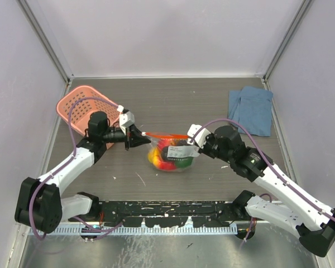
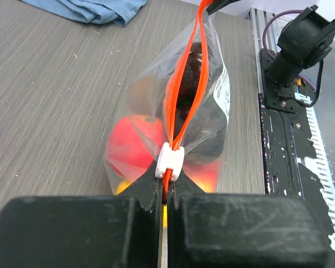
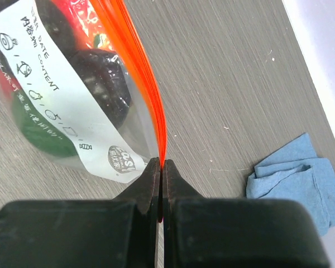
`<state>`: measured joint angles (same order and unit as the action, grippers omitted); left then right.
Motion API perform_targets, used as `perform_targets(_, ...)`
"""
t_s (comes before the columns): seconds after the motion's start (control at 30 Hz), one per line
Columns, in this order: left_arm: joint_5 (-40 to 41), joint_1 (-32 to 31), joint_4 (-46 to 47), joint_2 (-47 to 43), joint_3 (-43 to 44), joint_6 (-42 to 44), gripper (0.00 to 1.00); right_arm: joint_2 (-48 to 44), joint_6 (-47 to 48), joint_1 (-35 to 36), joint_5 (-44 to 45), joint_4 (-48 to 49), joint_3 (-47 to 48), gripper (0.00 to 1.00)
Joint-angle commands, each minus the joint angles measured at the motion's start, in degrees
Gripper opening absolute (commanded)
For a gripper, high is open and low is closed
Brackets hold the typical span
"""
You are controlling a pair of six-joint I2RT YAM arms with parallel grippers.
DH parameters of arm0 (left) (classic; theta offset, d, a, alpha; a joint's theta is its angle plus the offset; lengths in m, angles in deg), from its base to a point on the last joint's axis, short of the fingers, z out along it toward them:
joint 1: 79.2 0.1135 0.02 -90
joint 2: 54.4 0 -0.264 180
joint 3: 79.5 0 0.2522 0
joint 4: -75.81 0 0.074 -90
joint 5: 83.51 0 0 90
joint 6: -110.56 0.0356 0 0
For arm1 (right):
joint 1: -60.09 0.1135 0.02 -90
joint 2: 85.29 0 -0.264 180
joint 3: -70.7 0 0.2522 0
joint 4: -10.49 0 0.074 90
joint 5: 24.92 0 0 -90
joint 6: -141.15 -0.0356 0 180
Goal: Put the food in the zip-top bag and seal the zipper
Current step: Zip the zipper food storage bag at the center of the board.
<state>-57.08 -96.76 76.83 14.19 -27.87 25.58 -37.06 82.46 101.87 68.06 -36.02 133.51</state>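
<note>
The clear zip-top bag (image 1: 171,154) hangs between both grippers at mid-table, with red, yellow, green and dark toy food (image 1: 166,157) inside. Its orange-red zipper (image 1: 166,135) is stretched between them. My left gripper (image 1: 140,135) is shut on the zipper's left end, right behind the white slider (image 2: 170,161). In the left wrist view the zipper (image 2: 185,84) gapes open past the slider over dark and red food (image 2: 135,146). My right gripper (image 1: 193,138) is shut on the zipper's right end (image 3: 154,106), beside the bag's white label (image 3: 61,100).
A pink lattice basket (image 1: 85,109) stands at the back left behind the left arm. A folded blue cloth (image 1: 251,109) lies at the back right and shows in the right wrist view (image 3: 293,184). A black rail (image 1: 167,213) runs along the near edge.
</note>
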Motion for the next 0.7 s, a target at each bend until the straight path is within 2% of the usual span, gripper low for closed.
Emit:
perform_targets(0.0,2.0,0.9,4.8,-2.5,-0.9,-0.9,0.0,-1.9,-0.2,-0.2,3.7,2.6,-0.3,0.01)
perform_targets(0.3,1.2,0.9,2.7,-2.5,0.3,-1.1,0.0,-2.1,-1.9,-0.1,-0.8,3.0,-0.8,0.06)
perform_targets(0.67,1.1,0.9,0.7,-3.7,0.8,-0.8,0.0,1.4,-2.3,-0.2,-11.8,1.3,7.4,0.47)
